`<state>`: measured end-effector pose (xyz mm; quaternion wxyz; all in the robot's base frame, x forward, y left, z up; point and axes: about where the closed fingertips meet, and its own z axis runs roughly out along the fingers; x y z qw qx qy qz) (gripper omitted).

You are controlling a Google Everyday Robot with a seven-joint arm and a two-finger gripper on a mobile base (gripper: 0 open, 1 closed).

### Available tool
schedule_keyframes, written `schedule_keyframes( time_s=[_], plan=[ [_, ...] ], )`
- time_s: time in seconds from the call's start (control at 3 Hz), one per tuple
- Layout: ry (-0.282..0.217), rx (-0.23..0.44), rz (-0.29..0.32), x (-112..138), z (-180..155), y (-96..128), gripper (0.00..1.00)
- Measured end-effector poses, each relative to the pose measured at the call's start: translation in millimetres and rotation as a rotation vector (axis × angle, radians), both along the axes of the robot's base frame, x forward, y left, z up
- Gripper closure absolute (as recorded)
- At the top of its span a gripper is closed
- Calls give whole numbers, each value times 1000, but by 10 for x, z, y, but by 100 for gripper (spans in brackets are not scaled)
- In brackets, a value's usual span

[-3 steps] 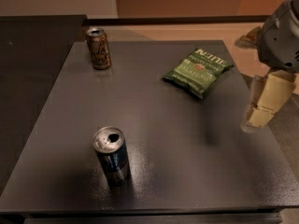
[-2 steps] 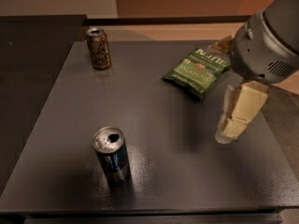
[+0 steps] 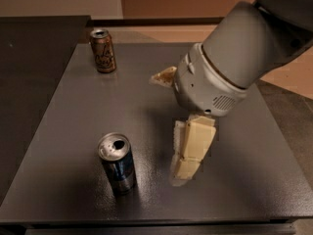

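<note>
My gripper (image 3: 184, 172) hangs low over the middle of the dark grey table (image 3: 68, 126), pointing down from the big white wrist (image 3: 210, 84). Nearest to it is an opened blue drink can (image 3: 117, 163), upright a short way to its left and apart from it. A brown drink can (image 3: 102, 50) stands upright at the table's far left corner. I see nothing held in the gripper. The arm hides the table's far right part.
The table's front edge (image 3: 146, 223) runs just below the blue can. A darker counter (image 3: 29, 48) adjoins the table on the left. Tan floor (image 3: 288, 75) shows beyond the table's right side.
The arm has swung in from the right edge to the table's middle, toward the blue can. It now covers the green snack bag seen earlier at the far right. Both cans have stayed put.
</note>
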<state>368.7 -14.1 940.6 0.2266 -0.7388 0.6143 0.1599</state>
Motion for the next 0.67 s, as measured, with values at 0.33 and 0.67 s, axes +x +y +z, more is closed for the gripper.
schedule_keyframes(
  time_s=[0.33,0.67],
  plan=[
    [31,32,84,-176,-114,350,0],
    [50,50,120,-242,-186,532,0]
  ],
)
